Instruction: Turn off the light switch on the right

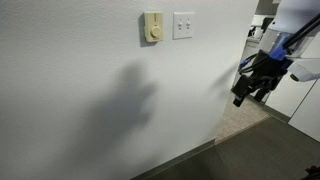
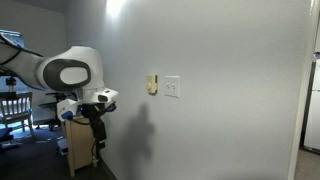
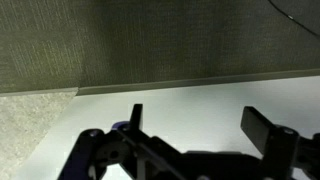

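A large plain white wall (image 1: 80, 70) is seen in both exterior views. The white jointed robot arm (image 2: 65, 72) is held well apart from the plates. On the black two-finger gripper (image 3: 195, 120) the jaws are spread wide and nothing is gripped. The white, nearly square light switch (image 1: 183, 25) is mounted high, just beside a narrower cream-yellow knob plate (image 1: 152, 27). Nothing is judged done yet: the approach and the toggle press are left.
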